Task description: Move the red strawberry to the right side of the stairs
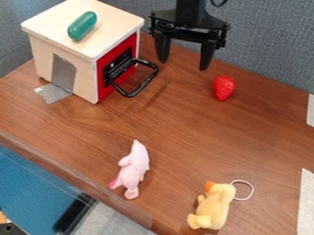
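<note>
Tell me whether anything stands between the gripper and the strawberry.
Nothing visible stands between the gripper and the strawberry: only bare tabletop shows there. The box's black handle is off toward the picture's left.

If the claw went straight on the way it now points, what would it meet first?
The claw would probably meet the wooden tabletop, beside the strawberry rather than on it, though the claw's height is hard to judge.

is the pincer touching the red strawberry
Apart: the camera view shows a strip of wooden tabletop between the pincer and the strawberry, which lies beyond its closest fingertip.
</note>
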You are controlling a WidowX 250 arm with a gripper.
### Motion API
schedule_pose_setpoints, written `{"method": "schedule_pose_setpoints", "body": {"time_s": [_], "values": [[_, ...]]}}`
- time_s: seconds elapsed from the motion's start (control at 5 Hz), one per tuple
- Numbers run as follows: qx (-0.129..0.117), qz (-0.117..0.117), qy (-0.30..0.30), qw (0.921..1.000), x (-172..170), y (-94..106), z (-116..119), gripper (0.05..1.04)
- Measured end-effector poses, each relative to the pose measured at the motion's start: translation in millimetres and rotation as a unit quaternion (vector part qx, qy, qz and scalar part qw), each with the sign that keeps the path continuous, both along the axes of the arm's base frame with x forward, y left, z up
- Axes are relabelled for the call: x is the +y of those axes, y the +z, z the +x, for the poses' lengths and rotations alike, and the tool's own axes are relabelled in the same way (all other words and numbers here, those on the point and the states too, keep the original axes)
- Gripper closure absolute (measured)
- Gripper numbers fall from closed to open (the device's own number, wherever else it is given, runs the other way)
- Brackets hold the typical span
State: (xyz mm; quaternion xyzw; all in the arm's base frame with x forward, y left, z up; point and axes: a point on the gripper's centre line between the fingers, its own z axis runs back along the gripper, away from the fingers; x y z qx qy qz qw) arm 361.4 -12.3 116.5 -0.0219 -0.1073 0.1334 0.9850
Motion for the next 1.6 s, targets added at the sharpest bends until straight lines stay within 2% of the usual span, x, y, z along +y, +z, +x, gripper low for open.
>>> {"method": "schedule_pose_setpoints", "body": {"time_s": [0.2, 0.4, 0.6, 1.0, 1.6], "values": [[0.021, 0.001, 0.001, 0.9998, 0, -14.2, -1, 0.084], [0.028, 0.003, 0.015, 0.9995, 5, -26.0, 12, 0.084], [0.026, 0.009, 0.023, 0.9994, 3, -29.4, 37, 0.084], [0.020, 0.003, 0.026, 0.9995, -14, -46.1, 96, 0.084], [0.043, 0.006, 0.008, 0.9990, -39, -80.5, 130, 0.084]]}}
